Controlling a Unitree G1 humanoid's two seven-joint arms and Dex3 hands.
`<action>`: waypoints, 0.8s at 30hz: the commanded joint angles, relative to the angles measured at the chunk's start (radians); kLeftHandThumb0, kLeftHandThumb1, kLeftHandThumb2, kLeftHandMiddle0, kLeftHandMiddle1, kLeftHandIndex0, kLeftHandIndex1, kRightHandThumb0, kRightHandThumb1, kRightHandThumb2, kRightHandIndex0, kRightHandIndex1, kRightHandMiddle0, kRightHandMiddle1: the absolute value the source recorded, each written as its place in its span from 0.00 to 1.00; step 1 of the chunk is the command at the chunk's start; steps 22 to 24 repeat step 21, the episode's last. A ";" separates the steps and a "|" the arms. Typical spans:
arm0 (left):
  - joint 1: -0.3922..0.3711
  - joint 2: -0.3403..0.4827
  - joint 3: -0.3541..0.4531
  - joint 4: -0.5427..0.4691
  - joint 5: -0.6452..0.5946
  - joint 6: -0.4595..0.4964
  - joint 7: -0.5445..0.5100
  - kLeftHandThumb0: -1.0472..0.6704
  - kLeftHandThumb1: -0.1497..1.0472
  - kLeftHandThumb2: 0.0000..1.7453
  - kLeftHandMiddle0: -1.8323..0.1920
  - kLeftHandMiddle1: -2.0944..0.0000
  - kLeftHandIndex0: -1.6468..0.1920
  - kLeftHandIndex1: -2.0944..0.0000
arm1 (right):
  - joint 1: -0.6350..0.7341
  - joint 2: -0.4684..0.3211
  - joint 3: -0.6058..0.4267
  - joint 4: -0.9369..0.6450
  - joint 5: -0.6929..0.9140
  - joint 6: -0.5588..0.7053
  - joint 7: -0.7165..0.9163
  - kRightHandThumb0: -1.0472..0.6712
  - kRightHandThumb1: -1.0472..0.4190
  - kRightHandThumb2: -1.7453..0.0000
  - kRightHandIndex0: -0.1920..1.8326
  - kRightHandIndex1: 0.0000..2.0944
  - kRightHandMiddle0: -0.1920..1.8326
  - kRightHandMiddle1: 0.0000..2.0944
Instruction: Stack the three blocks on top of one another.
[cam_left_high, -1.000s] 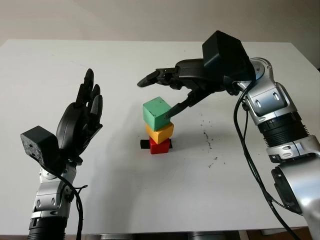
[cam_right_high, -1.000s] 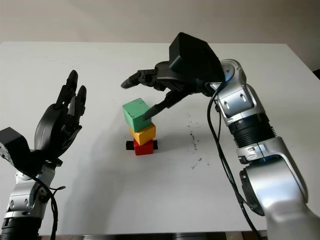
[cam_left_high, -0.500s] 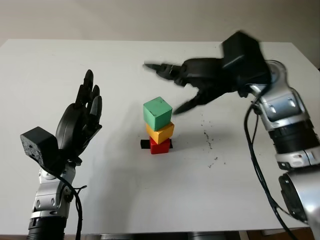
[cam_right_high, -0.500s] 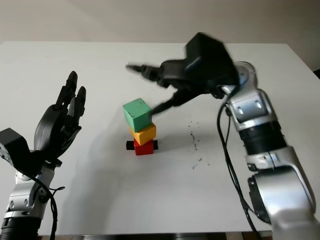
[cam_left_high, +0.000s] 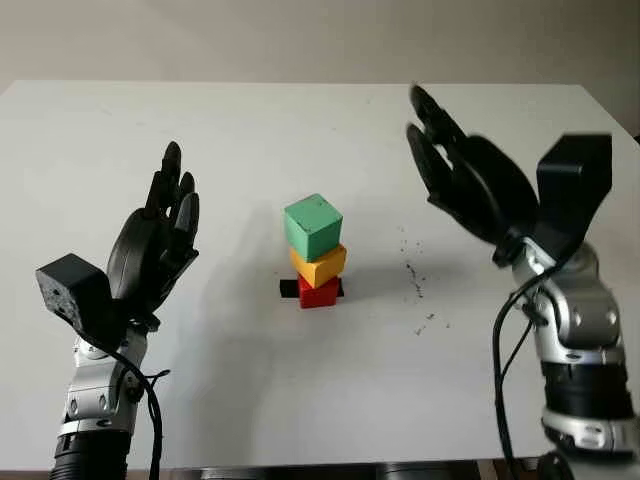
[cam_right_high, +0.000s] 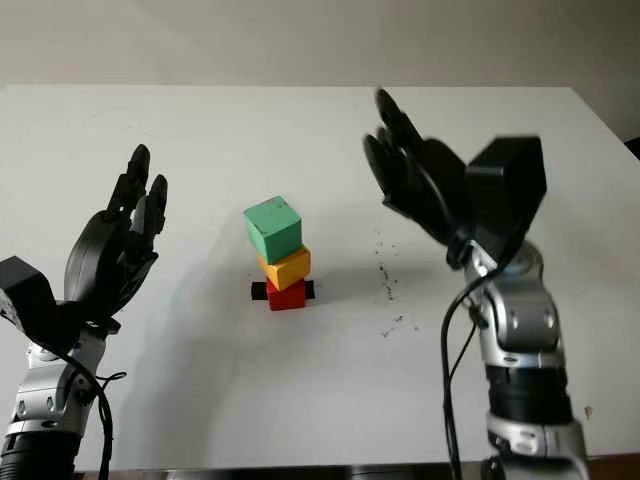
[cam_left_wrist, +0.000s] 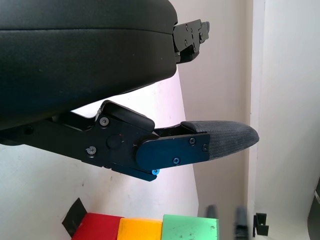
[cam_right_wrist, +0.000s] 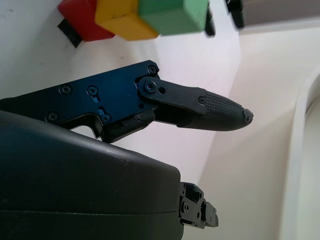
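At the middle of the white table (cam_left_high: 300, 400) a stack stands on a small black marker (cam_left_high: 288, 288): a red block (cam_left_high: 319, 292) at the bottom, a yellow block (cam_left_high: 319, 265) on it, a green block (cam_left_high: 313, 225) on top, turned a little askew. My right hand (cam_left_high: 455, 175) is open, raised to the right of the stack and well clear of it. To the left of the stack my left hand (cam_left_high: 160, 235) is also raised and open, holding nothing. The right wrist view shows the stack as red (cam_right_wrist: 82, 20), yellow (cam_right_wrist: 120, 19) and green (cam_right_wrist: 172, 15).
Small dark specks (cam_left_high: 415, 280) mark the table to the right of the stack. The table's far edge (cam_left_high: 300, 82) runs along the back, with a plain wall behind.
My right hand has let go of the green block and pulled back to the right and upward, away from the stack. The green block stays on top. The left hand has barely moved.
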 joint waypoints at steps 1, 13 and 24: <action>-0.014 0.007 0.002 0.007 0.005 -0.014 0.001 0.15 1.00 0.31 1.00 0.99 1.00 1.00 | 0.037 0.033 -0.019 -0.014 0.016 -0.002 -0.037 0.22 0.00 0.60 0.00 0.00 0.00 0.00; -0.013 -0.003 -0.009 0.004 0.007 0.000 0.006 0.15 1.00 0.32 1.00 0.98 1.00 1.00 | 0.140 0.141 -0.017 0.027 0.061 -0.078 -0.120 0.21 0.00 0.55 0.00 0.00 0.00 0.00; 0.010 0.002 -0.013 -0.025 0.010 0.009 0.002 0.14 1.00 0.32 1.00 0.98 1.00 1.00 | 0.179 0.162 0.002 0.022 0.041 -0.138 -0.148 0.19 0.00 0.56 0.00 0.00 0.00 0.00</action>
